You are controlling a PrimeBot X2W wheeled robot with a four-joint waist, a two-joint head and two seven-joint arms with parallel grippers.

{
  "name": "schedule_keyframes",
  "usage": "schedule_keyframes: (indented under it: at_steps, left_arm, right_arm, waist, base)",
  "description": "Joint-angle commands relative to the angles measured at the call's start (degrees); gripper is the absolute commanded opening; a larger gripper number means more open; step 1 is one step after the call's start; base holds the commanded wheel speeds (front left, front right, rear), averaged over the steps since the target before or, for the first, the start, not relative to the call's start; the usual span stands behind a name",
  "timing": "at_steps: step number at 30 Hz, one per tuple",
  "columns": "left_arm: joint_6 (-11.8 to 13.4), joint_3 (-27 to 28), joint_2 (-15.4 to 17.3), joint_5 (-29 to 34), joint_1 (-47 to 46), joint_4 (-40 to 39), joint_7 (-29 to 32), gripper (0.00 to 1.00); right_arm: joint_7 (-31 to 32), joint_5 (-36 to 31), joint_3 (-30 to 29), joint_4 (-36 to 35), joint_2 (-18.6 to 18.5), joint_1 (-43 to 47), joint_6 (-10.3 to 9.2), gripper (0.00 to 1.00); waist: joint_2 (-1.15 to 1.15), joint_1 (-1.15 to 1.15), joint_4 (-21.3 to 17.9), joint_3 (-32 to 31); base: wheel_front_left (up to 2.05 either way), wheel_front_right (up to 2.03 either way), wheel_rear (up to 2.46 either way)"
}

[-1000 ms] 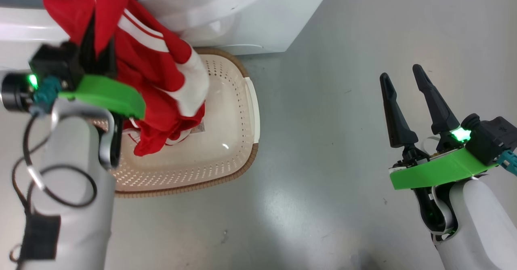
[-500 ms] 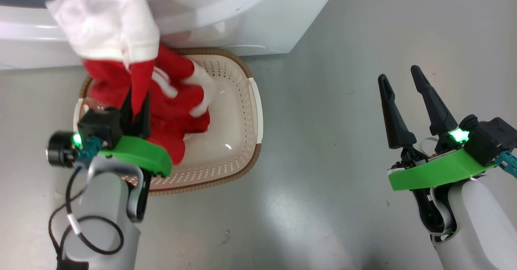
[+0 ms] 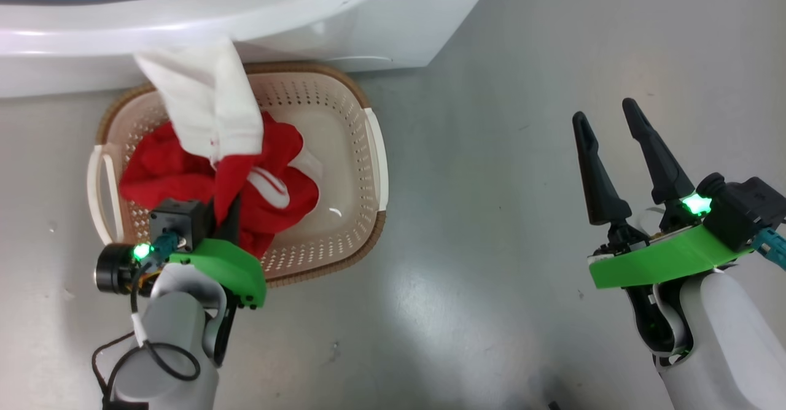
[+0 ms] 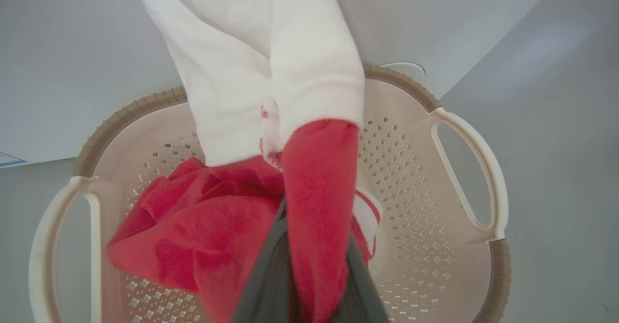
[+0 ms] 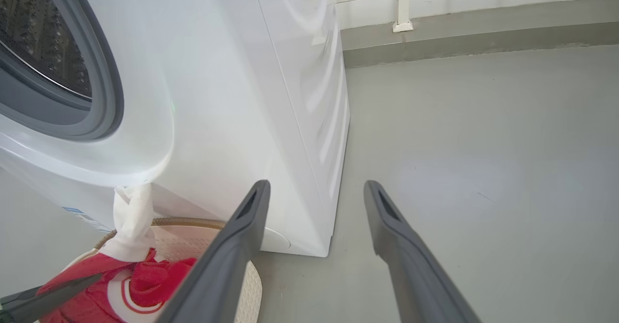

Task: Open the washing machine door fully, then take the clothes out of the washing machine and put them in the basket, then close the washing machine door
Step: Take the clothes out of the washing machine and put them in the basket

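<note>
My left gripper (image 3: 225, 204) is shut on the clothes (image 3: 156, 177), a red bundle lying in the cream basket (image 3: 374, 152). A white sleeve (image 3: 209, 109) stretches up from the grip towards the washing machine (image 3: 344, 17). In the left wrist view the fingers (image 4: 268, 270) pinch a red fold (image 4: 316, 178) above the basket (image 4: 483, 168). My right gripper (image 3: 603, 110) is open over bare floor to the right. Its wrist view shows the washing machine's (image 5: 232, 95) open drum mouth (image 5: 43, 57) above and left of the open gripper (image 5: 316, 187). The washing machine door is out of view.
The basket stands on the grey floor right against the washer's front base. A blue label (image 5: 72, 211) sits low on the washer. A wall skirting (image 5: 474, 37) runs behind the open floor (image 3: 491, 244) at the right.
My left gripper has come down and back towards me with the clothes. The red bundle now lies in the basket and the white sleeve has left the drum. The right arm is still.
</note>
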Motion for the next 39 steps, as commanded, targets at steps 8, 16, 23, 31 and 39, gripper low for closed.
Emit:
schedule_keyframes:
  at_steps: [8, 16, 23, 31, 39]
  left_arm:
    - [-0.5, 0.8, 0.9, 0.4, -4.9, 10.7, -0.3, 0.00]
    - [-0.5, 0.2, 2.0, 0.7, -9.9, 20.1, -0.3, 0.00]
    - [0.0, 0.2, 2.6, 0.2, -13.5, 23.6, -0.3, 0.27]
    - [0.0, 0.5, 3.0, -0.7, -13.6, 23.8, -0.3, 1.00]
    - [-0.6, 0.8, 3.1, -1.6, -12.0, 21.0, -0.3, 1.00]
  right_arm:
    - [-0.4, -0.2, 1.3, -1.7, 0.0, -0.5, 0.36, 1.00]
    - [-0.4, -0.3, 1.5, -1.9, 0.0, -1.4, 0.36, 1.00]
    - [-0.4, -0.4, 1.5, -2.0, -0.1, -2.0, 0.36, 1.00]
    - [-0.4, -0.4, 1.3, -1.6, 0.0, -2.0, 0.36, 1.00]
    - [-0.4, -0.5, 1.1, -1.3, 0.0, -1.6, 0.36, 1.00]
  waist:
    - [0.00, 0.00, -0.9, 2.7]
    - [0.00, 0.00, -1.5, 4.5]
    - [0.00, 0.00, -1.8, 5.6]
    - [0.00, 0.00, -1.8, 4.9]
    - [0.00, 0.00, -1.0, 2.5]
  base:
    - [0.00, 0.00, 0.00]
    - [0.00, 0.00, 0.00]
    - [0.00, 0.00, 0.00]
    - [0.00, 0.00, 0.00]
    - [0.00, 0.00, 0.00]
